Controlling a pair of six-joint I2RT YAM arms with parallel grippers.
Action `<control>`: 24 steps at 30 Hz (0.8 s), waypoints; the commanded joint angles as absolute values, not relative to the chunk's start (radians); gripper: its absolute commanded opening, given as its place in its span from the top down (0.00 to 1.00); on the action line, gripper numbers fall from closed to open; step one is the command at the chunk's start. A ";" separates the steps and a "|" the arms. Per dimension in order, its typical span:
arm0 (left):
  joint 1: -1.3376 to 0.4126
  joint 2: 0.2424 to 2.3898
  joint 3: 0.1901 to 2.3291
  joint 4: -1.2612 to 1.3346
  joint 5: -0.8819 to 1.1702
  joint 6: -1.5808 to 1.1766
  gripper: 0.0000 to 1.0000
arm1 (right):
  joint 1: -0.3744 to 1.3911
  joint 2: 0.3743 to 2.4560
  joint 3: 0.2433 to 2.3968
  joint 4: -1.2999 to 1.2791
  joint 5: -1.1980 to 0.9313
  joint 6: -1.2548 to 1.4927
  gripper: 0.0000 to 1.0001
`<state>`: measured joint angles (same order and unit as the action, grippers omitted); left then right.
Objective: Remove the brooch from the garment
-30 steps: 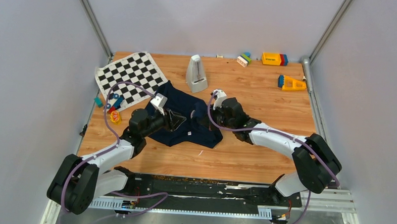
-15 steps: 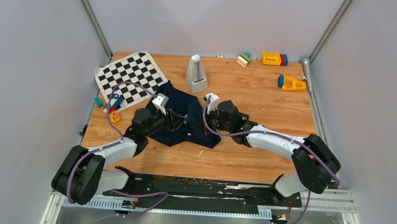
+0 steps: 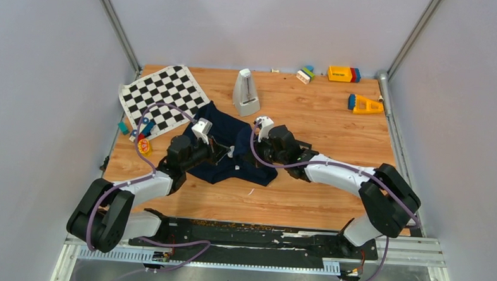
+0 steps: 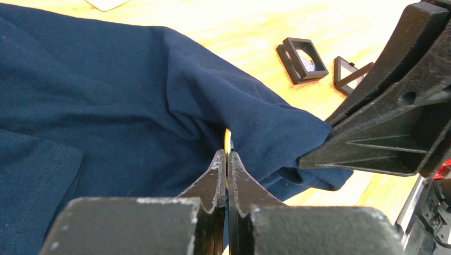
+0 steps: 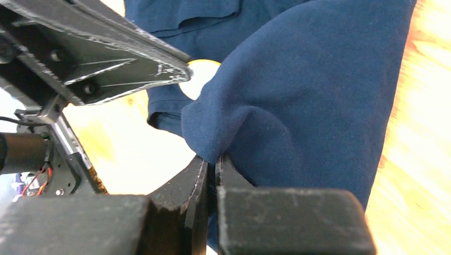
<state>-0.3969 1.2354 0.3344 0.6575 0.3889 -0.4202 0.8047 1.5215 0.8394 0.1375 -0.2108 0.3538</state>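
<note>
The navy garment (image 3: 224, 127) lies bunched on the wooden table between my two arms. My left gripper (image 3: 225, 153) is shut, and in the left wrist view its tips (image 4: 227, 154) pinch a thin pale edge, the brooch (image 4: 227, 139), against a cloth fold (image 4: 106, 95). In the right wrist view the brooch (image 5: 201, 79) shows as a round whitish disc at the left gripper's fingertips (image 5: 175, 66), half hidden by cloth. My right gripper (image 3: 251, 154) is shut on a fold of the garment (image 5: 319, 95), its tips (image 5: 215, 159) close beside the left gripper.
A checkered mat (image 3: 164, 95) lies at the back left with small toys (image 3: 142, 133) beside it. A grey metronome-like object (image 3: 246, 93) stands behind the garment. Coloured toys (image 3: 343, 74) sit at the back right. Two black square boxes (image 4: 302, 59) lie beyond the cloth.
My right gripper has moved left over the garment toward the left gripper, bunching the cloth. The left gripper has moved down, and the two now sit close together.
</note>
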 commanded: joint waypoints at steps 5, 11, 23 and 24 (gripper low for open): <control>-0.394 1.212 0.359 0.650 0.360 -0.392 1.00 | 0.812 1.572 0.920 0.084 -0.119 0.389 1.00; -0.395 1.179 0.340 0.660 0.316 -0.416 1.00 | 0.812 1.571 0.914 0.073 -0.044 0.398 1.00; -0.394 1.114 0.289 0.692 0.232 -0.433 1.00 | 0.811 1.571 0.929 0.021 0.081 0.435 1.00; -0.394 1.113 0.289 0.694 0.234 -0.435 1.00 | 0.811 1.568 0.927 0.021 0.086 0.433 1.00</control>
